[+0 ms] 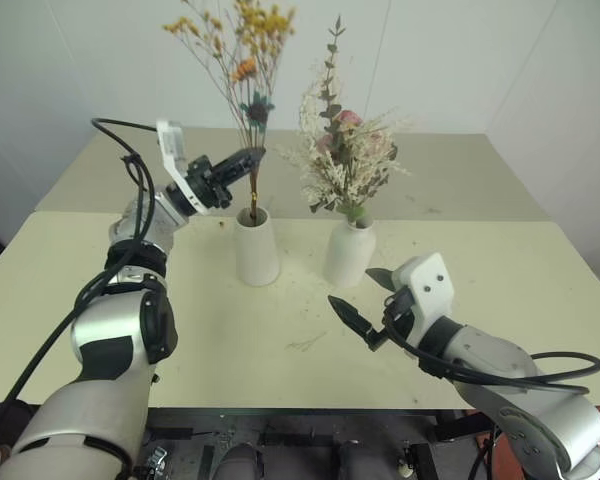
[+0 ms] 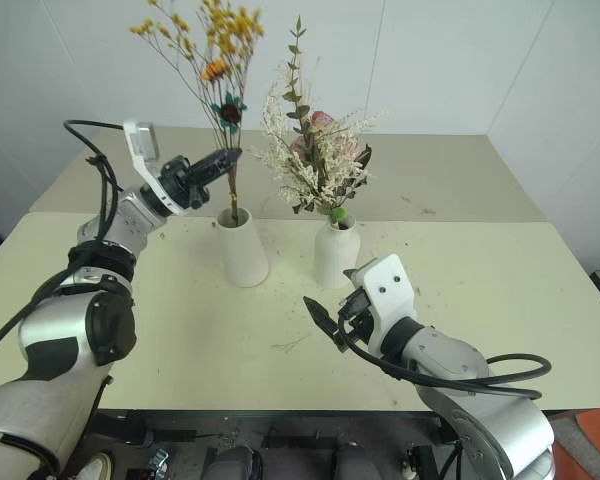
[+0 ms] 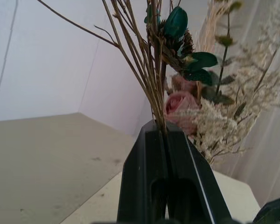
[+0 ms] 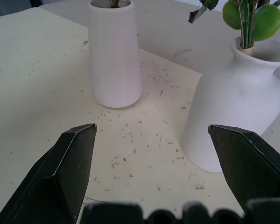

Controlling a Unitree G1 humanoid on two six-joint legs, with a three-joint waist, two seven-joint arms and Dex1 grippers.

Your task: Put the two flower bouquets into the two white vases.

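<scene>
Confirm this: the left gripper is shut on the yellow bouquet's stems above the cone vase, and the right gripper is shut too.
Not quite. The right gripper is open, fingers spread wide, as the right wrist view shows. The left gripper is indeed shut on the yellow bouquet's stems above the cone vase.

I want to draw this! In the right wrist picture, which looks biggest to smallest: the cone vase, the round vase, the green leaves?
1. Round vase: looks biggest, though it also stands nearer the camera, so its true size against the cone's is unsure.
2. Cone vase.
3. Green leaves: clearly smallest.
</scene>
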